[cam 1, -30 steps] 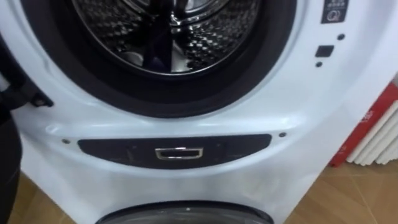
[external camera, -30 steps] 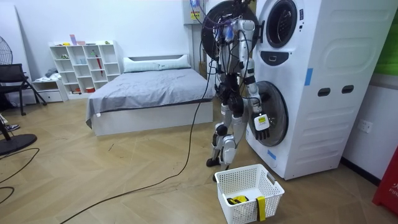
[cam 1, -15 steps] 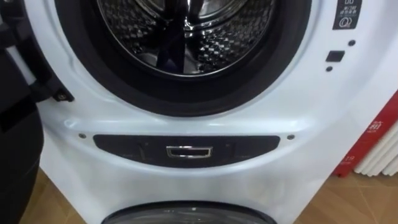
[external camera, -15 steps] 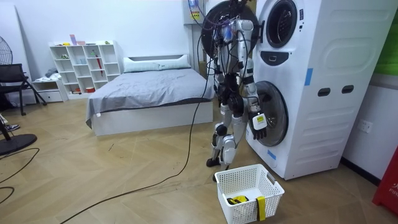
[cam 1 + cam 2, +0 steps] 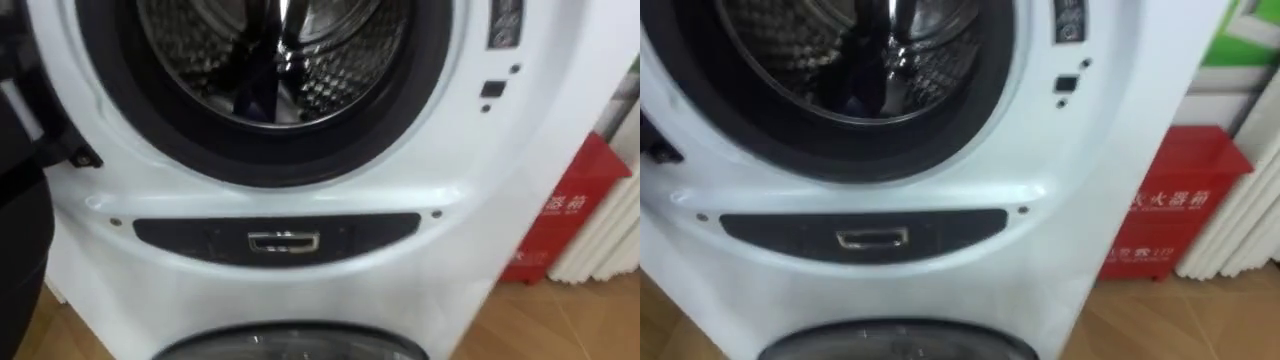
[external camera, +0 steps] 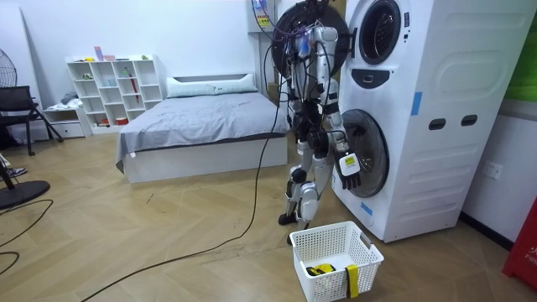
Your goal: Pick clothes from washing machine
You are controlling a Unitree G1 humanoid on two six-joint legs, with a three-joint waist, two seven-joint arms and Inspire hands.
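The upper washing machine's open drum (image 5: 265, 60) (image 5: 855, 50) is close in front of me. Inside it something dark, apparently a piece of clothing (image 5: 258, 85), hangs against the shiny perforated wall. The open dark door (image 5: 20, 230) stands at the left edge. In the room view I stand upright facing the stacked machines (image 6: 403, 109). My right hand (image 6: 347, 165) hangs low beside the lower door with relaxed fingers, holding nothing.
A white laundry basket (image 6: 337, 254) sits on the wooden floor to the right of my feet, with a yellow and black item (image 6: 319, 269) in it. A red box (image 5: 1170, 210) and a white radiator (image 5: 605, 245) stand right of the machine. A bed (image 6: 201, 126) lies behind me.
The eye view has shifted: the drum sits lower and further left than half a second ago, so my head moved. My right hand has drifted slightly toward my body.
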